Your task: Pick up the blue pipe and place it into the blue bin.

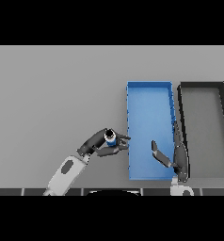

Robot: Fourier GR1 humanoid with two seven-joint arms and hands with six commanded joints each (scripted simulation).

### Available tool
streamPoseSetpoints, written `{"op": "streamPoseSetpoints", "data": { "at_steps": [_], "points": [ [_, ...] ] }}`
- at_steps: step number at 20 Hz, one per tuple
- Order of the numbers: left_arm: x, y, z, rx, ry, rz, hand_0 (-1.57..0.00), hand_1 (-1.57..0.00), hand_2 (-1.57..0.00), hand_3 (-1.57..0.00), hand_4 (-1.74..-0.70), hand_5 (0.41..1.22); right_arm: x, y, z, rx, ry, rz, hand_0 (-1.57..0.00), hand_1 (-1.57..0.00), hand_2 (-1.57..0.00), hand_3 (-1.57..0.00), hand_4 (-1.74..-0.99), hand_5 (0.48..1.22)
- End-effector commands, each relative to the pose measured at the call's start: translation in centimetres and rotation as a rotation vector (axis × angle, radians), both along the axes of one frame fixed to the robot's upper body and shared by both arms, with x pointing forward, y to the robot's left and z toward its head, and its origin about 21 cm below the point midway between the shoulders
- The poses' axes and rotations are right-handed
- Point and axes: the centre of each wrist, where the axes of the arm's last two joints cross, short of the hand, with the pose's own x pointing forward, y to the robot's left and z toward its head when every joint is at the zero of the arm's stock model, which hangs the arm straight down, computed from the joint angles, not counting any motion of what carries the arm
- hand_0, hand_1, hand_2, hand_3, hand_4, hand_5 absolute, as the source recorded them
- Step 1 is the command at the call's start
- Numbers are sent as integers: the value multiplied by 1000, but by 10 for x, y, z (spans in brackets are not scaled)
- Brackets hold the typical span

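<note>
My left hand (100, 143) fingers clamped on short blue cylindrical pipe (111, 138), carrying; next: hold it left of rectangular blue plastic bin (149, 96) for right hand to take. Right hand (172, 157) fingers apart.

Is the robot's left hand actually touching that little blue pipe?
Touching. The head view shows the left hand with fingers and thumb curled round the blue pipe.

Right hand (172, 155) over blue bin (149, 101) — coming to take the pipe

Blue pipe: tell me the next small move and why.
Probably hold it about where it is, left of the blue bin, for the right hand to come and take. The left hand already holds the blue pipe just outside the bin's left wall; the right hand hangs open over its right side.
</note>
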Motion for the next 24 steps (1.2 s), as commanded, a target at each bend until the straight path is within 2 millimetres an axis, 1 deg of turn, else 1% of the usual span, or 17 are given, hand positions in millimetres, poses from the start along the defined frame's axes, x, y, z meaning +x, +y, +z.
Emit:
{"op": "streamPoseSetpoints", "data": {
  "at_steps": [1, 2, 3, 4, 5, 6, 8, 10, 11, 13, 14, 16, 17, 19, 21, 23, 24],
  "points": [
    [1, 3, -1, -3, 1, 2, -1571, -1571, -1571, -1571, -1467, 1221, -2, -1, 5, 60, -42, 50, 1, -2, -41, 1, -1195, 648],
    [-1, 0, -1, -8, 0, -5, -1571, -1571, -1571, -1571, -1467, 1221, -3, -1, 14, 136, -71, 113, 1, -12, -67, 0, -1198, 641],
    [1, 1, 1, -17, -6, -4, -1571, -1571, -1571, -1571, -1467, 1221, -3, -4, 25, 193, -64, 184, 1, -22, -89, -1, -1202, 624],
    [2, 1, 2, -17, -3, -3, -1571, -1571, -1571, -1571, -1467, 1221, -1, -4, 34, 214, -39, 243, 1, -25, -106, -1, -1209, 609],
    [2, 1, 3, -16, 1, -5, -1571, -1571, -1571, -1571, -1467, 1221, 1, -6, 49, 223, -40, 315, 1, -29, -120, -1, -1215, 607],
    [2, 2, 6, -18, -8, -9, -1571, -1571, -1571, -1571, -1467, 1221, 7, -6, 59, 233, -21, 371, 1, -23, -118, -1, -1224, 600],
    [2, 2, 5, -6, 6, -6, -1571, -1571, -1571, -1571, -1467, 1221, 17, 0, 74, 208, 50, 476, 1, -14, -111, 0, -1237, 577],
    [2, 1, 9, -5, -1, -8, -1571, -1571, -1571, -1571, -1467, 1221, 29, 3, 92, 175, 80, 547, 1, -9, -104, 0, -1255, 560],
    [3, 4, 8, 4, 0, -4, -1571, -1571, -1571, -1571, -1467, 1221, 35, 8, 99, 140, 87, 583, 1, -7, -99, 0, -1261, 560],
    [0, -1, 7, 10, 0, -12, -1571, -1571, -1571, -1571, -1467, 1221, 44, 24, 113, 83, 86, 661, 1, -4, -81, 1, -1281, 558],
    [5, 0, 10, 18, -8, -4, -1571, -1571, -1571, -1571, -1467, 1221, 48, 29, 120, 66, 82, 696, 1, -3, -66, 1, -1291, 558],
    [4, 2, 8, 14, -18, -6, -1571, -1571, -1571, -1571, -1467, 1221, 52, 46, 131, 34, 57, 769, 1, -2, -44, 1, -1298, 559],
    [7, -1, 9, 20, -12, -7, -1571, -1571, -1571, -1571, -1467, 1221, 55, 52, 136, 25, 56, 804, 1, -1, -42, 1, -1302, 559],
    [8, 2, 8, 12, -13, -10, -1571, -1571, -1571, -1571, -1467, 1221, 58, 68, 142, 28, 42, 877, 1, 0, -43, 1, -1294, 560],
    [8, 2, 8, -2, -25, -23, -1571, -1571, -1571, -1571, -1464, 1221, 58, 77, 149, 3, 40, 924, 1, 0, -46, 1, -1268, 555],
    [7, 5, 6, -4, 3, -34, -1571, -1571, -1571, -1571, -1465, 1221, 62, 90, 156, -35, 43, 955, 1, -2, -52, 1, -1242, 551],
    [9, 6, 5, 4, 21, -37, -1571, -1571, -1571, -1571, -1467, 1221, 65, 92, 160, -49, 45, 959, -3, -10, -59, 1, -1232, 545]
  ]
}}
